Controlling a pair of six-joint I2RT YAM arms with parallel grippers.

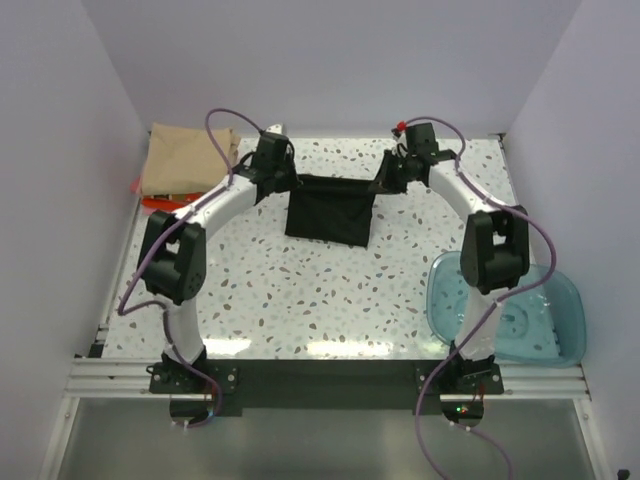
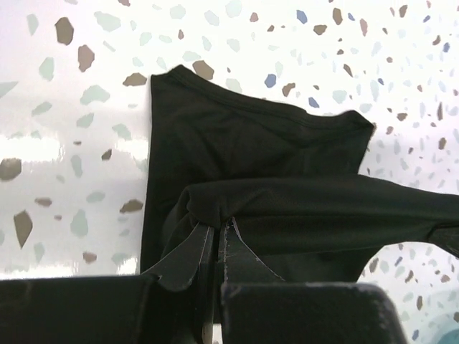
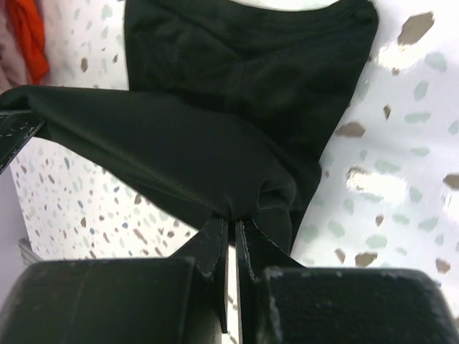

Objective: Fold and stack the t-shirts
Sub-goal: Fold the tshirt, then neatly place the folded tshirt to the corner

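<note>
Hanging near the far edge of the speckled counter (image 1: 300,290), the soft black cloth t-shirt (image 1: 328,212) is clamped at its upper corners by the left gripper (image 2: 219,231) and right gripper (image 3: 231,223), jaws closed on bunched fabric. Folded tan-beige cloth shirt (image 1: 188,157): far-left corner. Translucent teal plastic bowl (image 1: 510,310): near-right corner.

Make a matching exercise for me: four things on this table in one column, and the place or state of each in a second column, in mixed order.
Things:
1. black shirt
2. tan shirt
3. red shirt
4. bowl

Places or states:
A. near right corner
B. held up by the left gripper and the right gripper
C. lying in the far left corner
D. thin strip showing at the near edge of the tan shirt

Pairs: 1-B, 2-C, 3-D, 4-A
</note>
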